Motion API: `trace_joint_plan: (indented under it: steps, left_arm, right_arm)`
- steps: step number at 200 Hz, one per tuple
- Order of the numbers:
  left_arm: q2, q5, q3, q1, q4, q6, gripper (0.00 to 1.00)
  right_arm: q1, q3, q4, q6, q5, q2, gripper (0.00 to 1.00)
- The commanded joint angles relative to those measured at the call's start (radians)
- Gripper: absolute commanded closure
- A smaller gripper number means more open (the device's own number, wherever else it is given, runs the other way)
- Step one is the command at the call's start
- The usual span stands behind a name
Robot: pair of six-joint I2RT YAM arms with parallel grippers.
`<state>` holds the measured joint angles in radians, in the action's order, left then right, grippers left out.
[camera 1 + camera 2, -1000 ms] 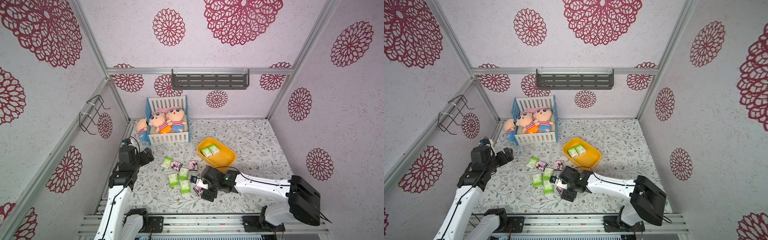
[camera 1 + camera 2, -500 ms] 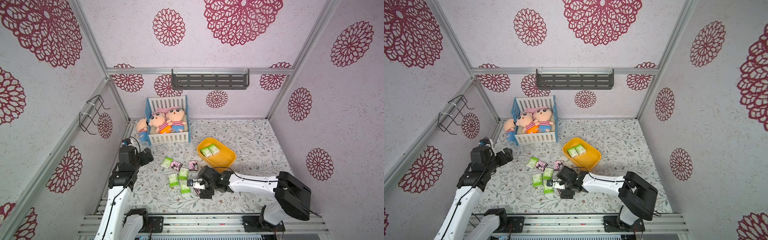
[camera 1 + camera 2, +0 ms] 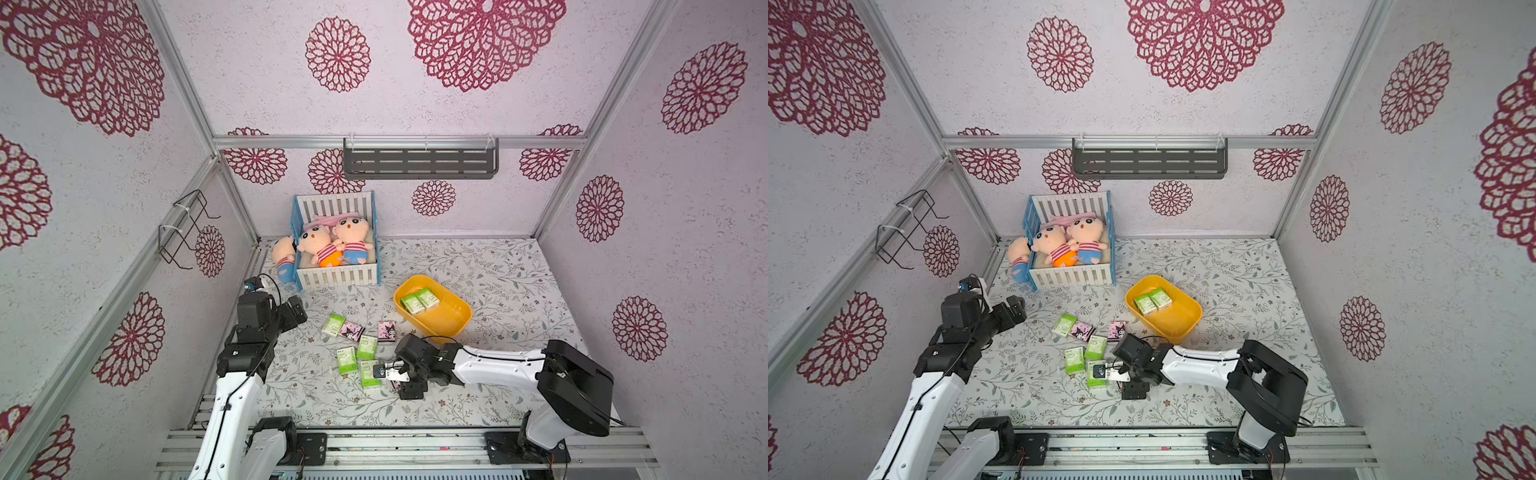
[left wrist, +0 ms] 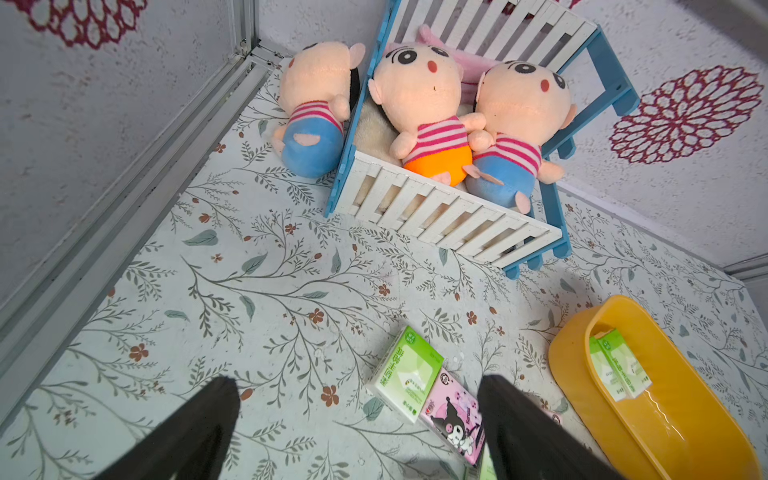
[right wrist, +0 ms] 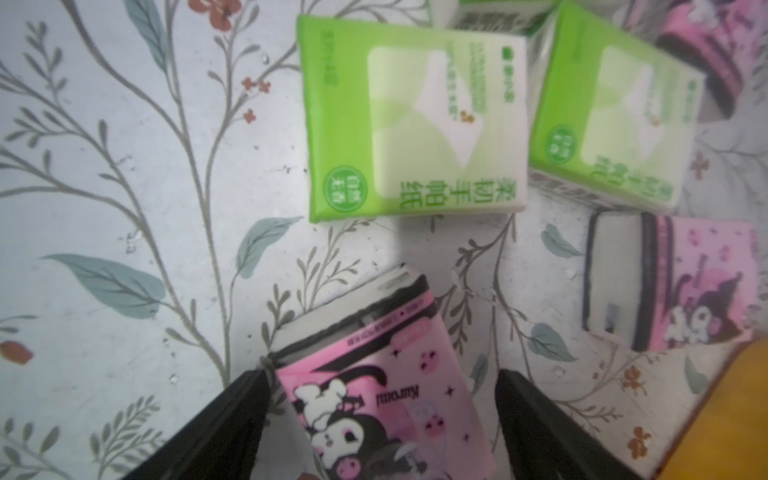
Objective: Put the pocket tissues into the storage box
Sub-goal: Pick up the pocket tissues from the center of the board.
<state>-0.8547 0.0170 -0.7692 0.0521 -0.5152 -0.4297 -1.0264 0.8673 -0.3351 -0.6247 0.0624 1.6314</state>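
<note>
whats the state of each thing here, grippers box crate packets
right gripper, open, jaws either side of a pink packet lying on the table
left gripper, open, empty
storage box, upright, two green packets inside
other packets, loose on the table
crate, upright, two dolls inside, third doll outside beside it

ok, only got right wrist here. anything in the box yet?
Observer: Two green packets lie in the box.
Operator: Left hand busy?
Observer: No. The left hand is open, holding nothing.
Operator: Anything else around?
Observer: A crib at the back holds two dolls; a third doll lies beside it.
</note>
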Motion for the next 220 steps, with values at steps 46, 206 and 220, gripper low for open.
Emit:
trace_joint_plan:
  steps: [46, 206, 220]
  left_arm:
    - [0.011, 0.012, 0.007, -0.006, -0.003, 0.017, 0.03]
    - [0.005, 0.005, 0.007, -0.005, -0.005, 0.014, 0.03]
    - [0.009, 0.006, 0.007, -0.006, -0.006, 0.014, 0.03]
  right_arm:
    - [0.021, 0.062, -0.040, 0.040, 0.075, 0.026, 0.24]
    - [0.170, 0.193, 0.026, 0.375, 0.128, -0.085, 0.59]
    - [0.209, 0.196, 0.076, 0.420, 0.139, -0.126, 0.60]
